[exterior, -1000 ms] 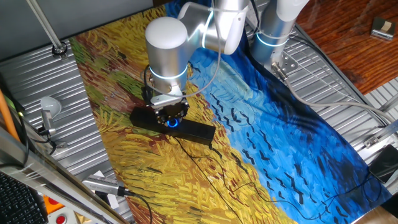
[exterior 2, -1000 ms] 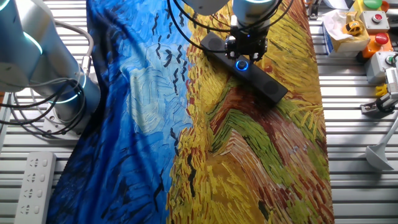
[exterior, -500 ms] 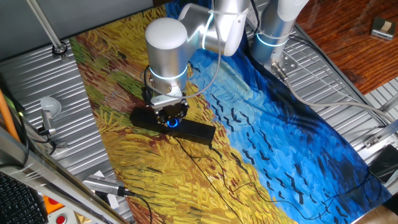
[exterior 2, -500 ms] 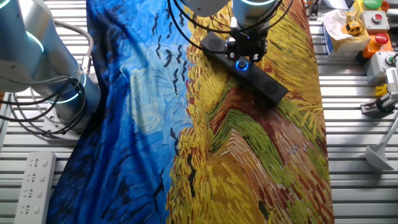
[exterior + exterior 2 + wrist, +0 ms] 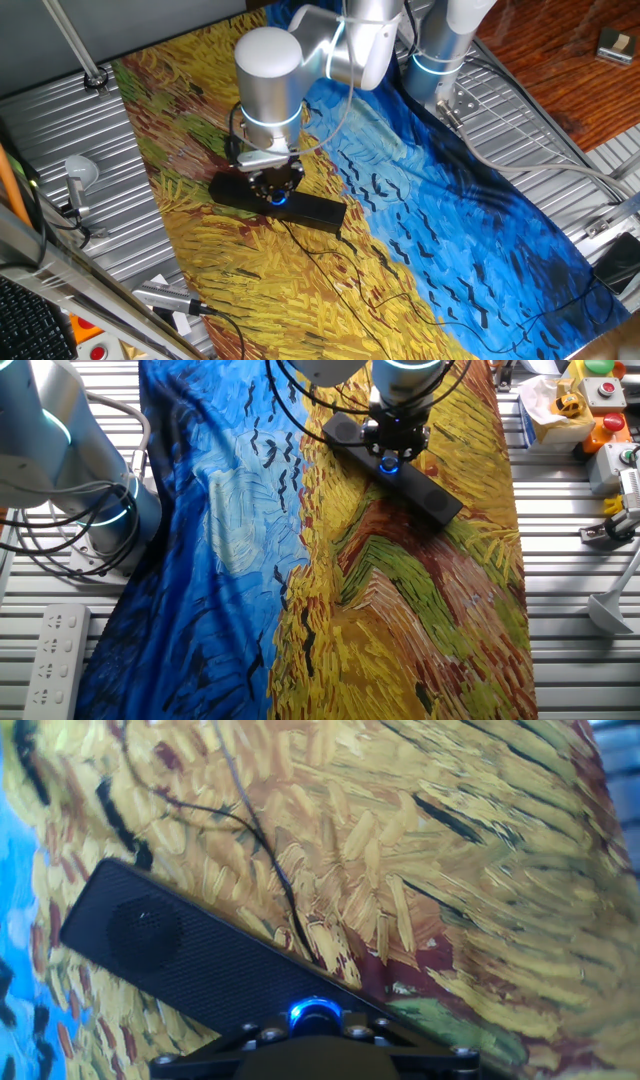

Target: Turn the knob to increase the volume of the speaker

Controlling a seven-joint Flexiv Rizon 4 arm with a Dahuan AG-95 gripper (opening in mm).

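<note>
The speaker is a long black bar lying on the yellow part of the painted cloth. It also shows in the other fixed view and in the hand view. The knob glows blue at its middle, and it shows in the other fixed view and at the bottom of the hand view. My gripper stands straight down over the knob, its fingers closed around it. It is over the same spot in the other fixed view. A thin black cable runs off from the speaker.
The cloth covers the table, yellow on one side and blue on the other. A second arm's base and a power strip stand at the blue side. Button boxes sit past the yellow edge. A small lamp-like stand is beside the cloth.
My hand has turned a little about its own axis over the knob. The speaker has stayed in place.
</note>
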